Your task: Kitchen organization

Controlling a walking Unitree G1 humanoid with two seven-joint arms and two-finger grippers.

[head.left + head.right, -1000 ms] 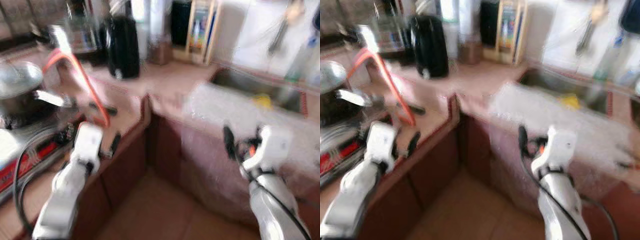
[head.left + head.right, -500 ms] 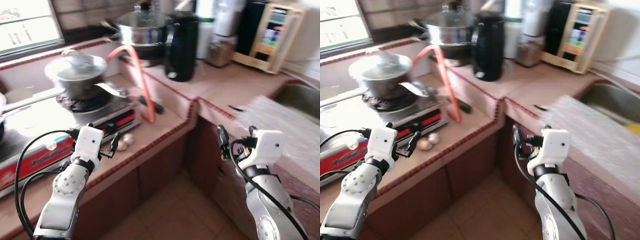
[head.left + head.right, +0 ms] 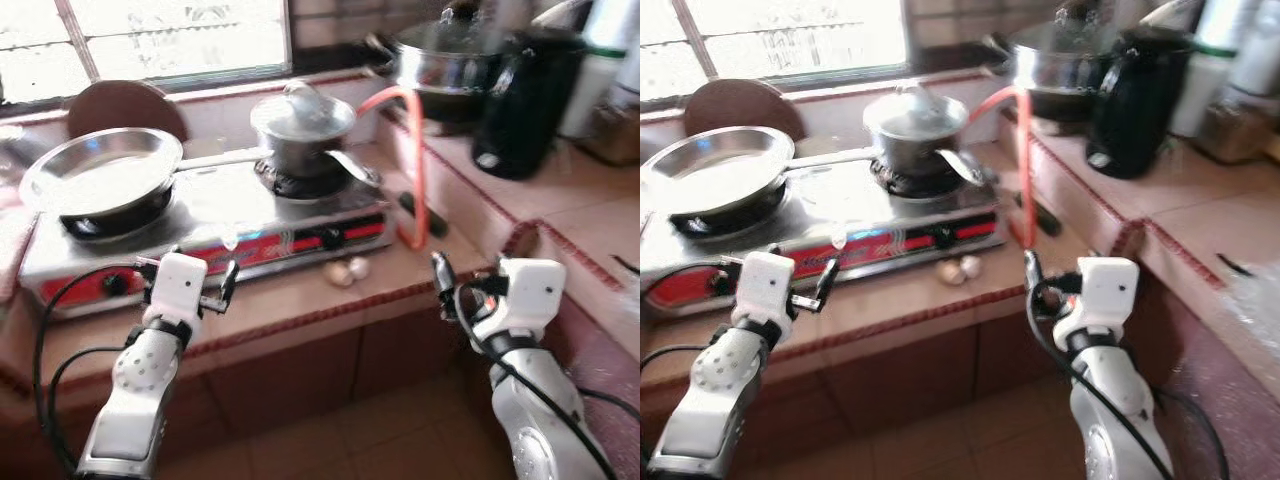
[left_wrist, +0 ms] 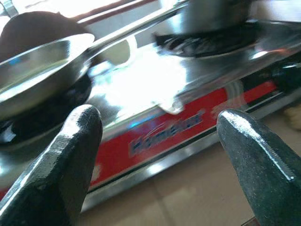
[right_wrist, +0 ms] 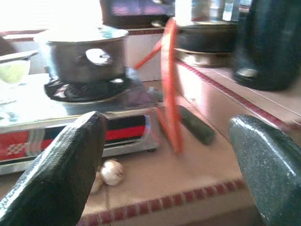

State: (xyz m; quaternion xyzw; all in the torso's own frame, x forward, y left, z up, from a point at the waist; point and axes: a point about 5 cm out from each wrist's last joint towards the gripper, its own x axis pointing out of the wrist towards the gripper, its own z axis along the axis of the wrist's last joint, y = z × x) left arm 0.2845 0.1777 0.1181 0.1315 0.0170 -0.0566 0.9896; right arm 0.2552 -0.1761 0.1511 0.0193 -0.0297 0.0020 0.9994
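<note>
Countertop of pinkish tile with a dark red edge strip runs across the scene and turns toward the near right. Two-burner stove with a red front panel sits on it at centre left. The left burner carries a wide steel frying pan; its contents cannot be told in the glare. The right burner carries a lidded steel pot. A larger lidded pot stands at the far right, with a black kettle just right of it. An orange gas hose arches from the far wall down to the counter right of the stove. Two small pale bulbs lie on the counter just in front of the stove's right end.

Left gripper hovers at the near counter edge in front of the stove, fingers spread wide, holding nothing. Right gripper hovers off the counter edge, near the bulbs and hose, fingers likewise wide apart and holding nothing.
</note>
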